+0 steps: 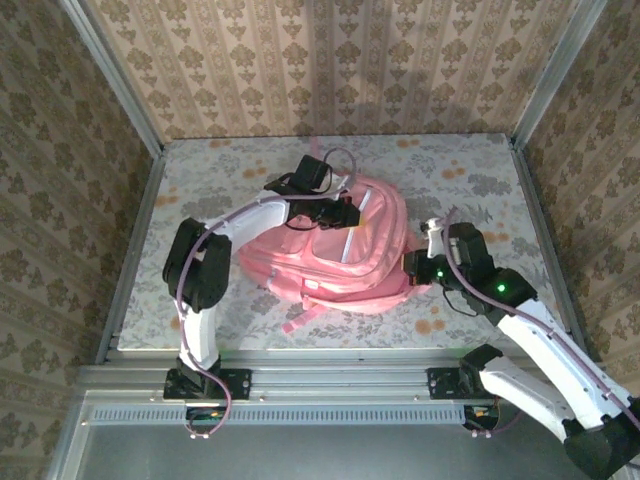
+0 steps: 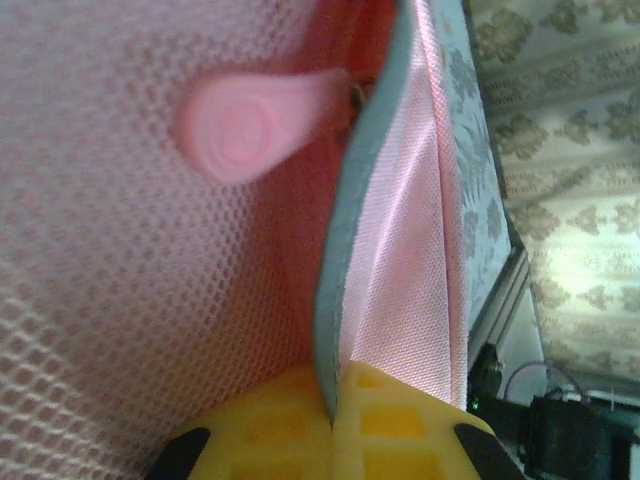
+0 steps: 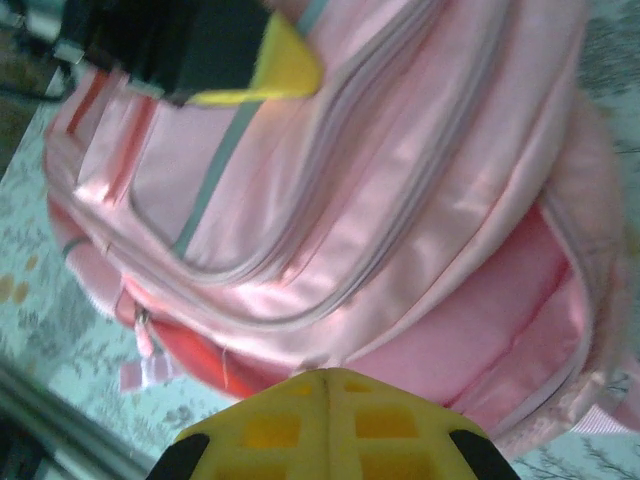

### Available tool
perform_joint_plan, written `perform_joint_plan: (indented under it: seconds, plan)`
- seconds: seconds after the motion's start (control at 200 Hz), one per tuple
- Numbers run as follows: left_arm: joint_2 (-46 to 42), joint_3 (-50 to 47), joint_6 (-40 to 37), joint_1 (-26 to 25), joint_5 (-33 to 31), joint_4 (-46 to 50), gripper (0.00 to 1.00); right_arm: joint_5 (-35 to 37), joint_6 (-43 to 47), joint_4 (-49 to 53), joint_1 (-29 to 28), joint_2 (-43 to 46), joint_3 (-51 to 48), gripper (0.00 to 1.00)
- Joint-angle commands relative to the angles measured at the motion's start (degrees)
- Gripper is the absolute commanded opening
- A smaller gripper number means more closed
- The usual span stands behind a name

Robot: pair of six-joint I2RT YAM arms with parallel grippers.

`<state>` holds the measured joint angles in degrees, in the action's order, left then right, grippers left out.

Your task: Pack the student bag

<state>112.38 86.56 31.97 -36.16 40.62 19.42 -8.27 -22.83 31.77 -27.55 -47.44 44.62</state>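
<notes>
Bottom centre, the left gripper [image 2: 335, 400] is pinching the student bag [image 1: 330, 265] by its flap [image 2: 400, 250], likely propping it open. The right gripper [image 3: 328, 385] is pressing its 2 fingers together.

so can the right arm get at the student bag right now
Probably yes: the right gripper hovers shut above the right edge of the student bag, nothing between them; the left gripper pinches a flap elsewhere, clear of it.

We see the student bag [image 1: 340, 270] lying in the middle of the table [image 1: 200, 190]. The left gripper [image 1: 348, 220] sits on top of it, toward the back, pinching its edge. The right gripper [image 1: 410, 264] hovers over the bag's right side, fingers pressed together.
</notes>
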Motion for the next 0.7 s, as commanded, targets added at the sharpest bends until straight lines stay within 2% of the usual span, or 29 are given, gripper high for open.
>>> perform_joint_plan:
  seconds: [0.0,0.11,0.23,0.355,0.455,0.545,0.615,0.695]
  plan:
    - [1.48,-1.35,6.59,4.59,-7.00,-1.71,0.00,-1.22,1.31,-0.38,-3.22,-1.30,2.22,0.06]
    - [0.88,-1.16,9.64,5.43,-2.43,-6.12,0.00,1.39,1.75,-0.70,-7.09,-3.55,2.31,0.15]
    - [-0.05,0.93,10.27,3.81,-2.04,-6.20,0.00,3.08,1.39,-3.83,-12.04,-7.07,2.14,0.28]
    - [0.88,0.27,17.67,2.77,-1.17,-12.76,0.00,6.31,-0.29,-7.56,-18.39,-13.02,1.80,0.41]
    - [1.68,-1.77,23.60,2.74,-1.05,-18.94,0.00,7.80,-1.68,-11.28,-23.03,-18.04,1.98,0.45]
    - [1.04,-3.81,25.10,3.48,-2.30,-20.65,0.01,9.29,-2.28,-12.24,-26.98,-23.78,4.05,0.45]
    - [-0.49,-6.59,26.17,4.61,-3.50,-23.05,0.05,11.28,-3.12,-11.85,-29.77,-28.30,6.44,0.45]
    - [-0.76,-7.72,27.21,6.07,-3.45,-24.67,0.02,11.79,-5.40,-11.25,-31.35,-34.26,9.38,0.43]
